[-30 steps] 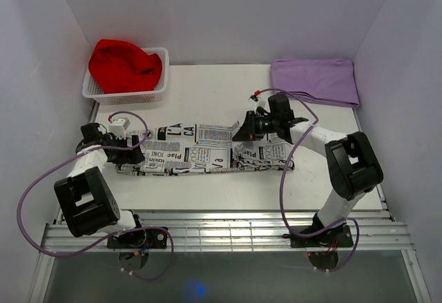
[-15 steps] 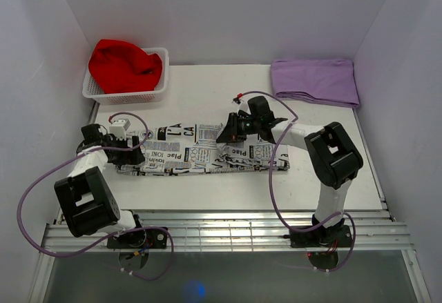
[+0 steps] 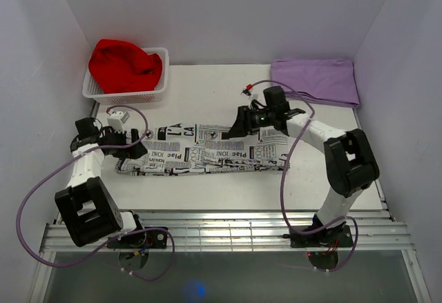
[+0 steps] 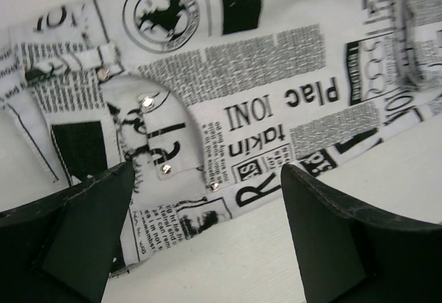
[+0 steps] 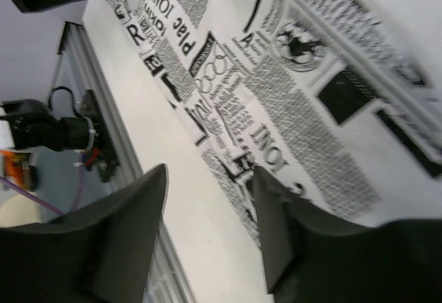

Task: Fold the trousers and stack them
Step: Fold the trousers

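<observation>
The trousers [image 3: 200,154], white with black newspaper print, lie flat as a long folded strip across the middle of the table. My left gripper [image 3: 136,148] is open over their left end. In the left wrist view its jaws [image 4: 207,172] straddle the near edge of the waist part [image 4: 276,61], with pocket rivets showing. My right gripper [image 3: 238,125] is open and empty, held a little above the far edge of the strip, right of its middle. In the right wrist view it [image 5: 210,172] hangs over the printed cloth [image 5: 276,96] and bare table.
A white basket [image 3: 124,96] holding red cloth [image 3: 124,65] stands at the back left. A folded lilac cloth [image 3: 314,81] lies at the back right. White walls close in three sides. A metal rail [image 3: 221,230] runs along the front edge.
My right gripper swung left over the trousers, then back right and up, now clear of the cloth. The strip's right end now lies flatter. My left wrist rose slightly.
</observation>
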